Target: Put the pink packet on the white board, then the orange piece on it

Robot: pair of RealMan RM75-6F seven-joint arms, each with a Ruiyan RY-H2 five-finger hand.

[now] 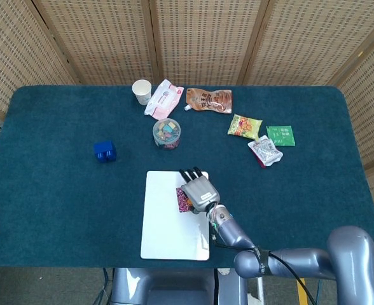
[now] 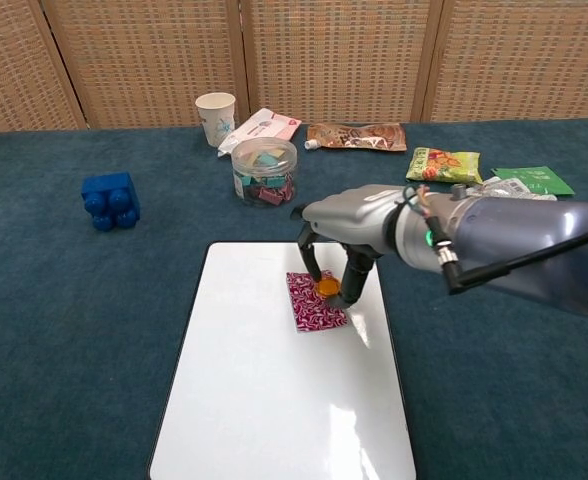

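Observation:
The pink patterned packet lies flat on the white board in the chest view. In the head view, only the packet's left half shows beside my right hand. My right hand hangs over the packet and pinches the small orange piece between its fingertips. The piece sits right at the packet's upper right part; I cannot tell whether it touches. Only a tip of my left hand shows, at the head view's left edge.
At the back stand a paper cup, a clear tub of clips and several snack packets. A blue block sits at the left. The board's edge nears the table's front.

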